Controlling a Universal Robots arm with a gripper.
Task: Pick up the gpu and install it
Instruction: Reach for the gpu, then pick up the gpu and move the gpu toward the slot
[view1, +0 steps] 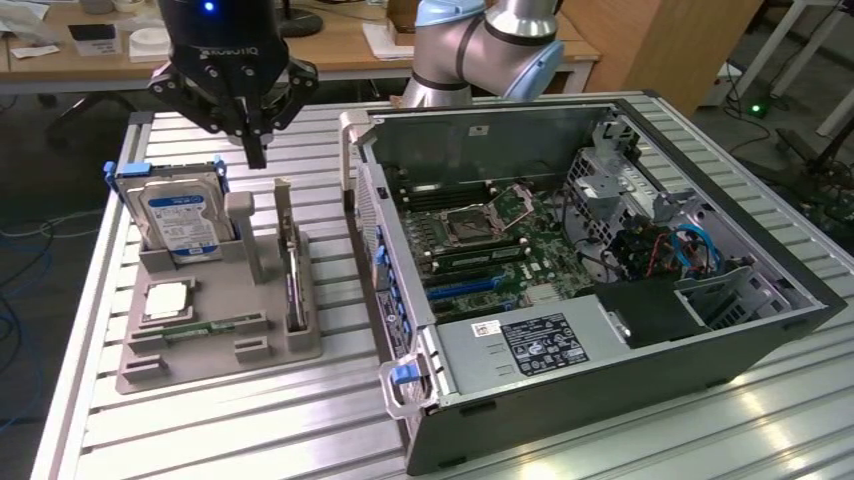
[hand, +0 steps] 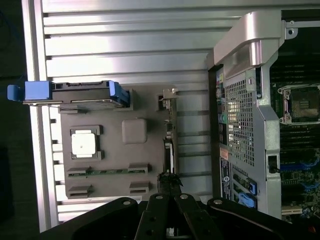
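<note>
my gripper (view1: 254, 158) is shut, fingers (view1: 252, 135) pressed together with nothing between them, so i hold nothing. i hang above the grey holder (view1: 214, 355) on the slatted table (view1: 267, 430), my tips pointing straight down and clear of everything on it.

the gpu (view1: 288, 262) stands on its edge in a slot of that holder, below me and a little to the side where the computer case (view1: 747, 330) lies. its metal end bracket rises nearest my tips, close but apart from them as far as i can judge. on my other side, also below, the hard drive (view1: 182, 222) with its blue label sits upright in its own cradle. further from me, lower on the holder, lie a square processor chip (view1: 167, 300) and the narrow memory stick (view1: 203, 328).

the case lies open well beyond the gpu, its motherboard (view1: 487, 245) bare, and i see no card seated in the expansion slots.

by my reckoning the task has barely started: the gpu is not yet gripped, not yet lifted, not yet carried across. with my jaws shut like this i cannot take the card as they stand. the pick and the whole install are left to do
</note>
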